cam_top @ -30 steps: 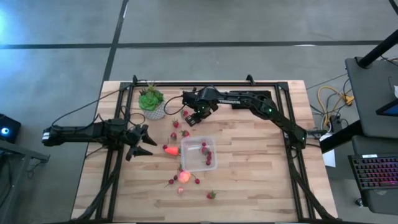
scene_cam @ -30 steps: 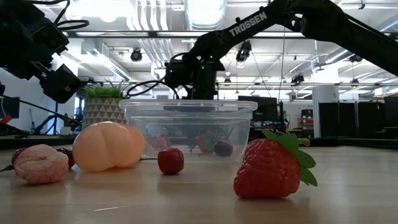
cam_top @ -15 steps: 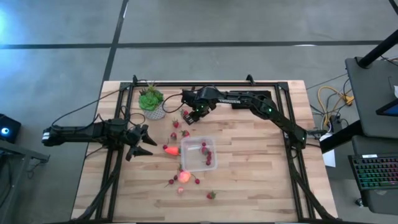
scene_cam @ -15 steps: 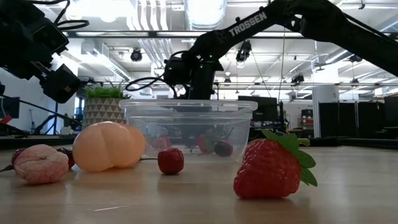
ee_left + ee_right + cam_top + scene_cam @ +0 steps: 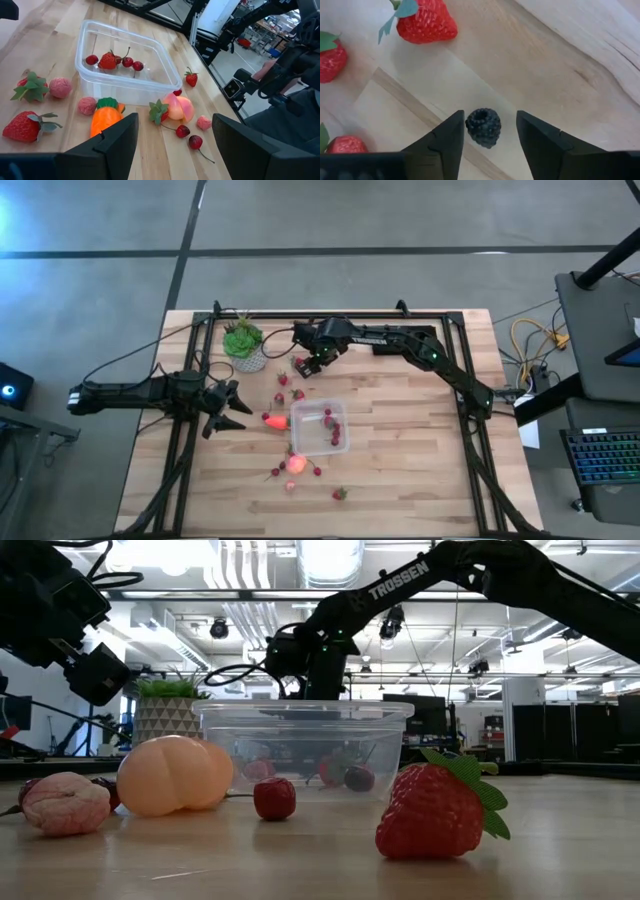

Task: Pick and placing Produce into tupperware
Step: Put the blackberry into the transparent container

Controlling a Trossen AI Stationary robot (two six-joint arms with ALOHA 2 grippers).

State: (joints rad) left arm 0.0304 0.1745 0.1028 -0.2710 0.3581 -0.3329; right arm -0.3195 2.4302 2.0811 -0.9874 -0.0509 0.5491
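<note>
The bench (image 5: pixel 400 450) is a pale butcher-block wood surface with visible plank seams. The tupperware (image 5: pixel 319 427), a clear, square plastic container with rounded corners, is placed near the bench centre; several small red cherries and a strawberry are contained in it. A smooth, rounded peach-pink fruit (image 5: pixel 296 464) is located just beside its near edge, and a ridged orange carrot (image 5: pixel 275 421) beside its left wall. The left gripper (image 5: pixel 228 409) is held over the left side, jaws apart. The right gripper (image 5: pixel 485 131) is positioned behind the container, jaws apart, straddling a bumpy blackberry (image 5: pixel 483 126) without visible contact.
</note>
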